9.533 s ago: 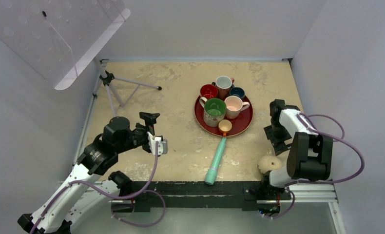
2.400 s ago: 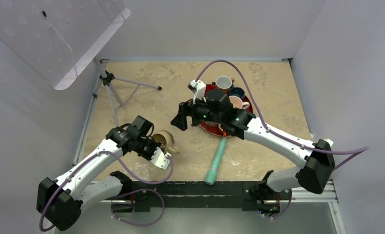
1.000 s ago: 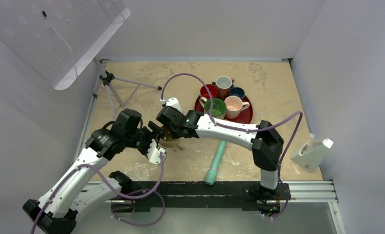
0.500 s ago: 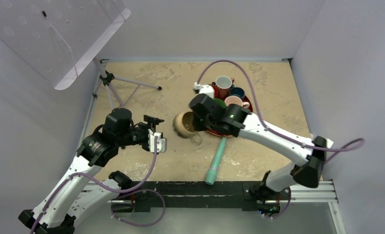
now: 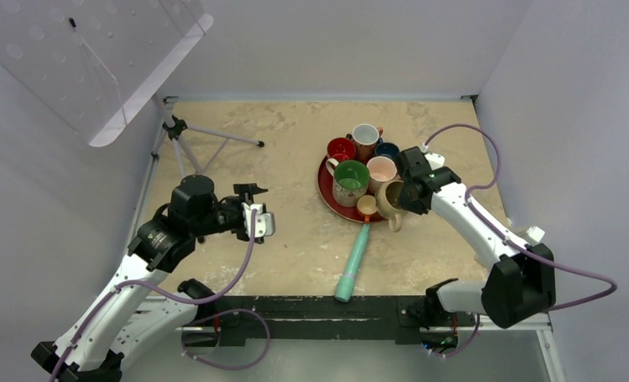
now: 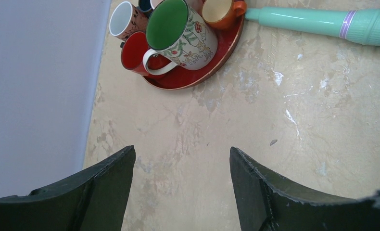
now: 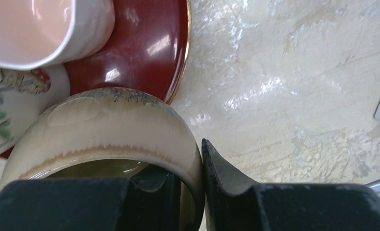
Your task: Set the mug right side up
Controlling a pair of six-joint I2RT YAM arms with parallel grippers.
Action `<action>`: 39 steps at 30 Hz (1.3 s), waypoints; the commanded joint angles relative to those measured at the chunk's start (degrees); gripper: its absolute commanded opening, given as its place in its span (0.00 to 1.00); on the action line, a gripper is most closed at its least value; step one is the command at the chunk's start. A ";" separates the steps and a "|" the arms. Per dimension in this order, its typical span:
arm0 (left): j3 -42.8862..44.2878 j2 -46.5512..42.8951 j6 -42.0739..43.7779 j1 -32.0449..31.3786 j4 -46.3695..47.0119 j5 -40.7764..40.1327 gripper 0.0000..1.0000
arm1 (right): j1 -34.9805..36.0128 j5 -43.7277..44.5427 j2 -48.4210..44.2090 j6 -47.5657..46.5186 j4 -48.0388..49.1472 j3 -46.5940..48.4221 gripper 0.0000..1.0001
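At the right edge of the round dark-red tray [image 5: 325, 196], top external view, the right gripper [image 5: 404, 193] holds the bulbous beige ceramic mug [image 5: 389, 199]. The left gripper [image 5: 252, 208] hovers well apart.

Left wrist view: the left gripper [image 6: 181, 154] is spread, with nothing between its fingers.

Right wrist view: the right gripper [image 7: 194, 166] pinches the mug [image 7: 106, 130] wall, one finger inside and one outside, above the tray [image 7: 159, 43] rim.

The rounded beige mug [image 5: 389, 199] is at the near-right edge of the red tray [image 5: 325, 191], its rim pinched by the right gripper [image 5: 403, 193], its loop handle pointing near.
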 commanded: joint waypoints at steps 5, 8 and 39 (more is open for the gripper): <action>-1.10 -1.78 -1.38 0.23 1.85 -1.04 0.75 | -7.20 4.25 5.66 -6.48 9.74 1.05 0.00; -1.22 -1.93 -0.94 0.26 2.27 -1.31 0.76 | -7.84 5.17 9.35 -8.09 10.33 2.20 0.00; -2.09 -0.94 1.56 0.43 5.09 -3.38 0.76 | -5.57 9.19 26.92 -14.83 13.96 11.99 0.07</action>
